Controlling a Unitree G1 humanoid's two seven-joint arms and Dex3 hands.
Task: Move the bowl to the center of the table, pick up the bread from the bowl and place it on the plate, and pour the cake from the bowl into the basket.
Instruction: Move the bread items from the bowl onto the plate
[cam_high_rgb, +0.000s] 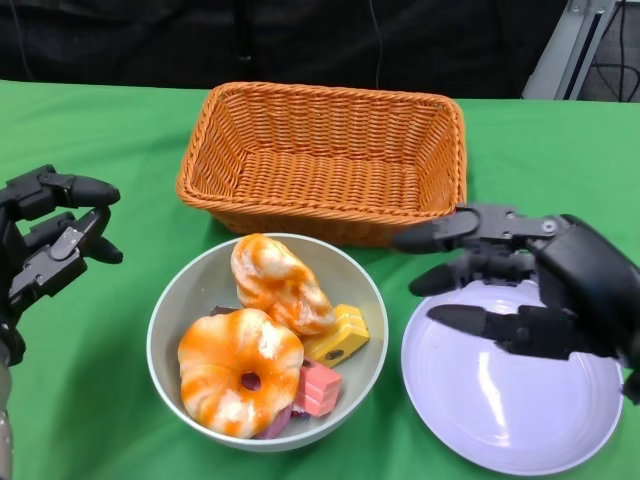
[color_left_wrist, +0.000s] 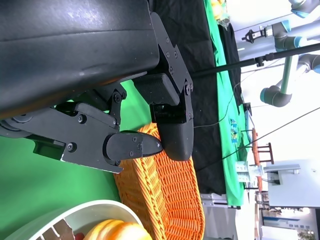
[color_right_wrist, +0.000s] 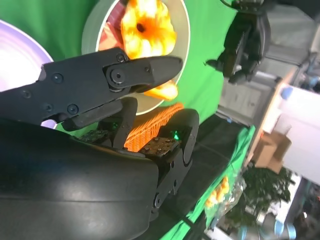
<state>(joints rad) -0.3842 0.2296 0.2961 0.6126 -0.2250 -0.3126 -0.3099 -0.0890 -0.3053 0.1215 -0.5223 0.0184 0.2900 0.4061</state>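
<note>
Right robot hand (cam_high_rgb: 520, 285) hovers wide over the plate (cam_high_rgb: 500, 420); I'd pinch the top bread (cam_high_rgb: 280, 282) gently, leaving the bowl (cam_high_rgb: 180, 300) unbumped.

A green cloth (cam_high_rgb: 100, 130) covered the tabletop, and a black backdrop (cam_high_rgb: 300, 40) hung behind its far edge. Past the tabletop, the left wrist view showed a grey robot arm with blue joints (color_left_wrist: 285, 82) and a small wooden stool (color_left_wrist: 262, 152). The right wrist view showed cardboard boxes (color_right_wrist: 270, 147) and a clear bag of yellow items (color_right_wrist: 222, 192) lying on another green surface.
</note>
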